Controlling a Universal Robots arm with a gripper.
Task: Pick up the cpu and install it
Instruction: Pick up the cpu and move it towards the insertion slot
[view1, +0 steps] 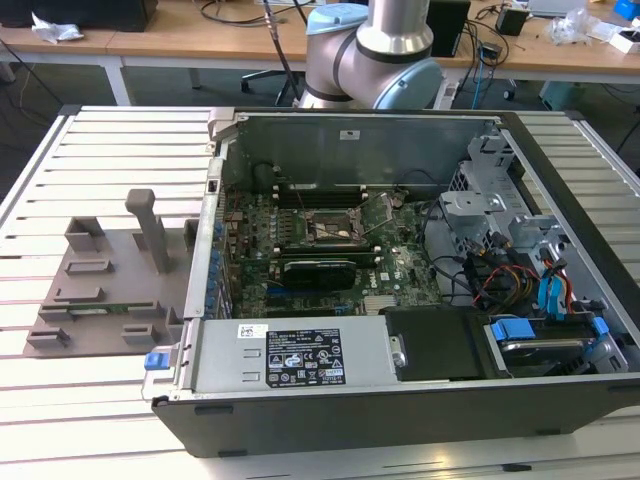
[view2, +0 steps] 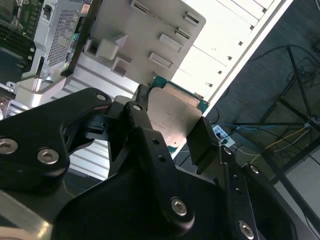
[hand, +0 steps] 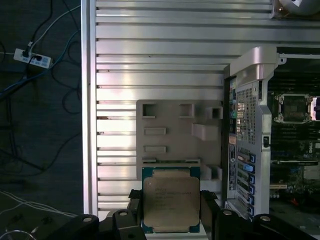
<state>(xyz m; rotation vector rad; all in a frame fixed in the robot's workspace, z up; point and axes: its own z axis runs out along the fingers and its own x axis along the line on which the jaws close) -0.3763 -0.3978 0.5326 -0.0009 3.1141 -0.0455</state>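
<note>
The pincer (hand: 171, 214) pinches the cpu (hand: 171, 201) by two opposite edges, poised above the slatted table (hand: 150, 50) near the grey fixture plate (hand: 165, 120). The cpu's silvery top has a green rim. The open computer case (view1: 400, 250) lies beside them, and the arm (view1: 370, 50) rises at its far side.

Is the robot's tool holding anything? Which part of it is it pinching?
Yes. The tool holds the cpu, pinched by two opposite side edges, one finger against each edge. Its flat silvery top is left uncovered.
</note>
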